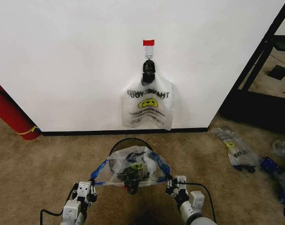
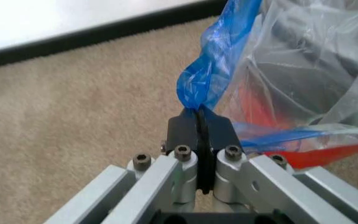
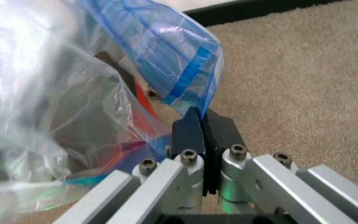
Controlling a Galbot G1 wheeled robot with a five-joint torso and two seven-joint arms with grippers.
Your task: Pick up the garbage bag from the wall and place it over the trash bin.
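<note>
The garbage bag, see-through with blue edges and a small yellow smiley, is stretched wide between both grippers above the trash bin, whose black mesh rim peeks out behind it. In the head view my left gripper pinches the bag's left blue edge and my right gripper pinches its right one. The left wrist view shows the left gripper shut on a blue fold of the bag. My right gripper is likewise shut on the blue edge. The white wall stands behind the bin.
A whitish "THANK YOU" smiley bag hangs from a dark hook under a red tape strip. A red fire extinguisher leans at the left. Flat clear bags lie on the carpet at the right, near a dark frame.
</note>
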